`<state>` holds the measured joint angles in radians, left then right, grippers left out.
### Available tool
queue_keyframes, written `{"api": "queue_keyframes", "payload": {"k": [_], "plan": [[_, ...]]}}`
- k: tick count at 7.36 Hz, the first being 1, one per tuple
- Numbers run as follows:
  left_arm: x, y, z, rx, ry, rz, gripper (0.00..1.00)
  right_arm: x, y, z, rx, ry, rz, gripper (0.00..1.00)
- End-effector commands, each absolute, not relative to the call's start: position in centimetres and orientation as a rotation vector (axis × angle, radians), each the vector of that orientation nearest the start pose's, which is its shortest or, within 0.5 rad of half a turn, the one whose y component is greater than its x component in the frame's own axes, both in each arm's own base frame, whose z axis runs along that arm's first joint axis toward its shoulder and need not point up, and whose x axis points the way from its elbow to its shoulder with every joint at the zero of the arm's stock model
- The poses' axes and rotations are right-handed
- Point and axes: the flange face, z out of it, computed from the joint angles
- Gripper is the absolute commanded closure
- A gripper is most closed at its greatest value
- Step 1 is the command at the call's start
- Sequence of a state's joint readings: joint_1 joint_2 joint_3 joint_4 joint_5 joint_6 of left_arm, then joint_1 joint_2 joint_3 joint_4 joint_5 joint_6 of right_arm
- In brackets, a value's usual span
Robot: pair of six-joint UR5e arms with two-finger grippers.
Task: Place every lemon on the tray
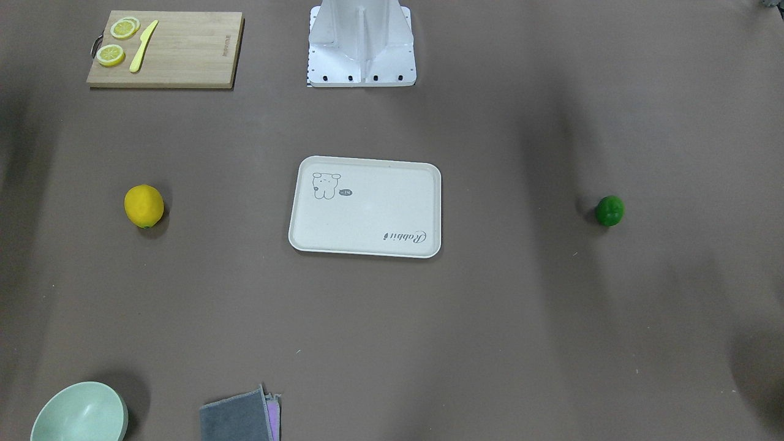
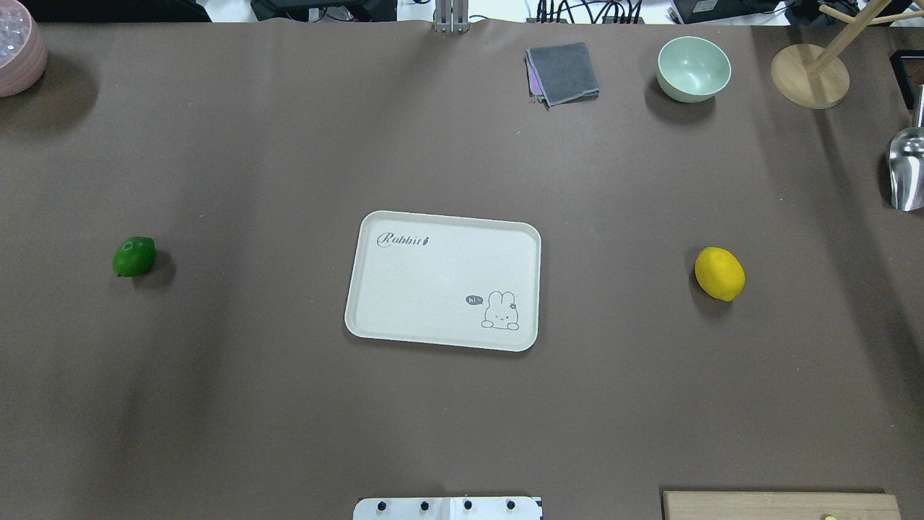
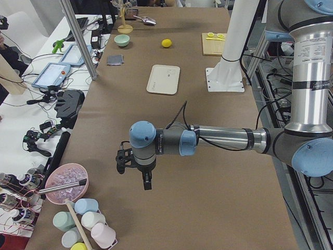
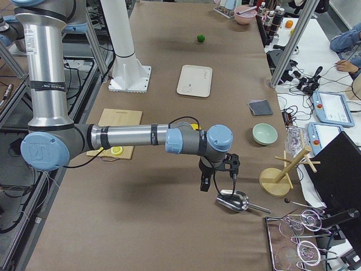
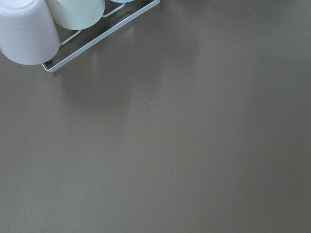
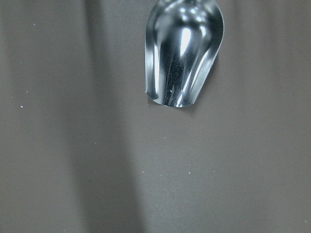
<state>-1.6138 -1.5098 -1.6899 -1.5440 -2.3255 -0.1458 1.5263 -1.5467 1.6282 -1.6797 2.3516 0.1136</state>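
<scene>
Left hand (image 3: 145, 182): hangs over bare bench (image 2: 289, 144) at the far left end, close to a rack of cups (image 5: 24, 29). I only get it from the side, so I cannot tell how wide it is set. I see nothing in it.
Green lemon (image 2: 134, 256): on the bench, left of the tray and well apart from it. It lies to the right of the left hand, toward the middle, with its long axis roughly along the bench's length. I judge it the left arm's pick, as that arm is nearer.
Tray (image 2: 442, 219): middle of the bench, flat, long side along the bench. Nothing in it.
Bowl (image 2: 693, 68): far edge, right of the tray. Nothing in it.
Yellow lemon (image 2: 719, 274): on the bench, right of the tray and well apart from it. Long axis slanted, far-left to near-right in the overhead view. The right arm is nearer.
Right hand (image 4: 206, 183): at the right end, directly above a metal scoop (image 6: 184, 53). Side view only, so I cannot tell its opening. The yellow lemon lies to its left, toward the middle.
Progress: neither lemon is on the tray yet, so both are to go.
</scene>
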Motion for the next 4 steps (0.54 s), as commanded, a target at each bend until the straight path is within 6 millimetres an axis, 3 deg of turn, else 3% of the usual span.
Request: {"api": "queue_keyframes", "payload": {"k": [1,4], "plan": [[-8.5,-46.4,63.3,-0.008,0.756,-0.167,0.02,4.1,-50.1,62.9,-0.082,-0.777,0.060,0.00],[-8.6,-46.5,63.3,-0.008,0.756,-0.169,0.02,3.8,-50.7,61.6,-0.067,-0.793,0.061,0.00]]}}
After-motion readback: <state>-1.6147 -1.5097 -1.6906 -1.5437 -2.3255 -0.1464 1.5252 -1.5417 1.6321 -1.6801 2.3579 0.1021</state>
